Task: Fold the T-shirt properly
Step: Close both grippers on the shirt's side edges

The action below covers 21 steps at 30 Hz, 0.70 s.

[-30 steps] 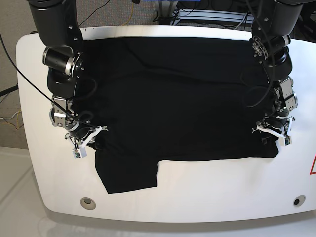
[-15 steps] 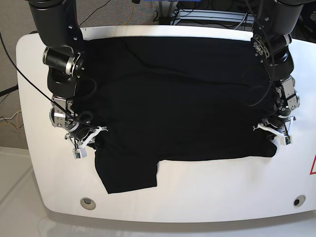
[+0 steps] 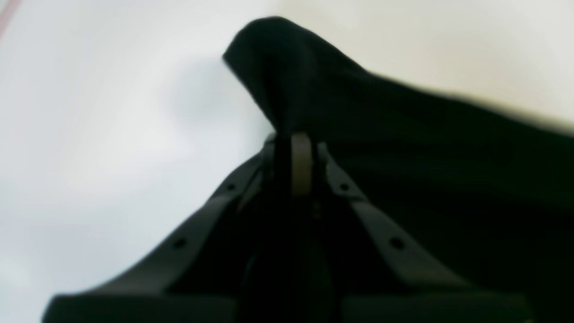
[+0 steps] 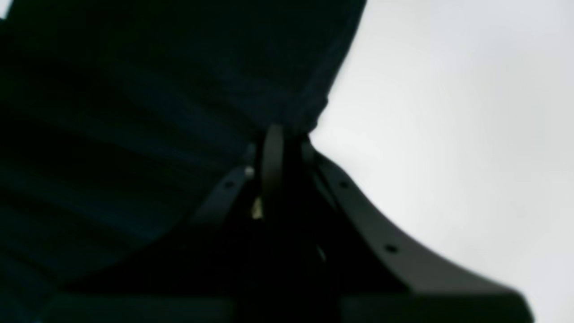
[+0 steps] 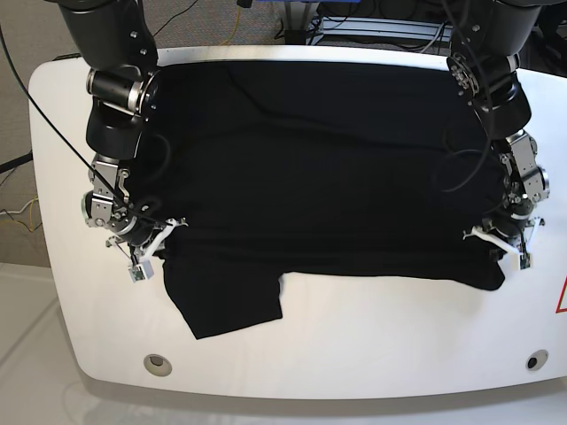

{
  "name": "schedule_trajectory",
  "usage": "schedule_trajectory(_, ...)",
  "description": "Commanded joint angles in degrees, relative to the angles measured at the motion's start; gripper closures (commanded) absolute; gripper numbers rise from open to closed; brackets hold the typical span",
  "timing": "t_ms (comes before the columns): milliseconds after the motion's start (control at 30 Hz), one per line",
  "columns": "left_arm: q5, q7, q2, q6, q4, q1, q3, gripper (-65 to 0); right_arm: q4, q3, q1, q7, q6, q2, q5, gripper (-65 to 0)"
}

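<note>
The black T-shirt (image 5: 310, 177) lies spread wide over the white table (image 5: 372, 345), with one sleeve (image 5: 230, 305) hanging toward the front left. My right gripper (image 5: 158, 241) is at the shirt's left edge, and in the right wrist view the right gripper (image 4: 280, 132) is shut on a bunched fold of the T-shirt (image 4: 157, 89). My left gripper (image 5: 503, 250) is at the front right corner. In the left wrist view the left gripper (image 3: 293, 134) is shut on a peak of the T-shirt (image 3: 403, 157) raised off the table.
Two round holes (image 5: 158, 362) (image 5: 532, 360) mark the table's front corners. A red marking (image 5: 561, 297) shows at the right edge. Cables (image 5: 235, 27) and equipment lie beyond the far edge. Bare white table runs along the front.
My left gripper has closed on the shirt's right corner and shifted slightly forward. The right arm has shifted, and the front hem at left has pulled back a little.
</note>
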Motion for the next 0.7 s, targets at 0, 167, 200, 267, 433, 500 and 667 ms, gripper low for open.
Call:
schedule_trajectory(0, -0.6, -0.1, -0.6, 0.3, 3.2, -1.4, 1.1, -2.5, 5.6, 0.1, -0.8, -3.7, -0.9, -0.1, -1.3, -1.3)
schedule_trajectory(167, -0.8, 1.9, -0.5, 0.3, 6.1, -1.4, 2.8, -2.6, 13.5, 0.0, -3.1, -7.6, -0.8, -1.6, -1.9, -1.3)
schedule_trajectory(200, -0.8, 2.1, -0.5, 0.3, 6.4, -1.4, 3.1, -2.6, 14.7, 0.0, -3.3, -8.3, -0.8, -1.6, -1.9, -1.3)
schedule_trajectory(267, -0.8, 2.7, -0.4, 0.3, 7.2, -1.4, 3.5, -2.6, 17.4, 0.0, -3.9, -10.4, -0.8, -2.2, -1.7, -1.3)
schedule_trajectory(433, -0.8, 3.4, 0.7, 0.3, 8.3, -1.3, 3.7, -2.6, 21.1, 0.0, -3.9, -14.3, -0.8, -2.9, -1.7, -1.3)
schedule_trajectory(500, -0.8, 3.7, 0.7, 0.3, 8.6, -1.3, 3.8, -2.6, 22.7, 0.0, -3.9, -15.4, -0.8, -2.9, -1.6, -1.3)
schedule_trajectory(667, -0.8, 3.7, 0.7, 0.3, 8.8, -0.4, 3.8, -2.6, 26.6, 0.0, -3.9, -17.8, -0.8, -3.0, -1.5, -1.3)
